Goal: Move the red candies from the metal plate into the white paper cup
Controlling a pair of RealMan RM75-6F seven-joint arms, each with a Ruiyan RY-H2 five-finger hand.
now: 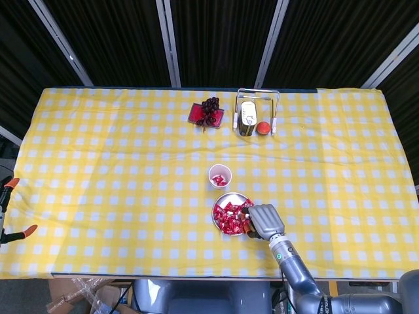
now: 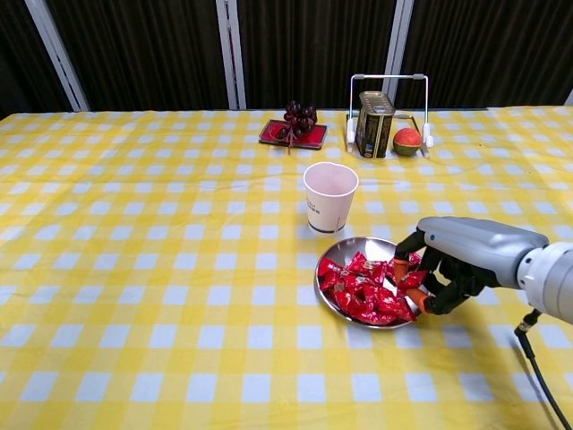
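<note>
The metal plate lies just in front of the white paper cup. Several red candies are heaped on it, and one red candy shows inside the cup in the head view. My right hand is at the plate's right rim, reaching into the heap. Its thumb and curled fingers pinch a red candy at the heap's right edge. My left hand appears only at the left edge of the head view.
At the back stand a red tray with dark grapes, a wire rack holding a tin and an orange fruit. The table's front edge runs close behind my right hand.
</note>
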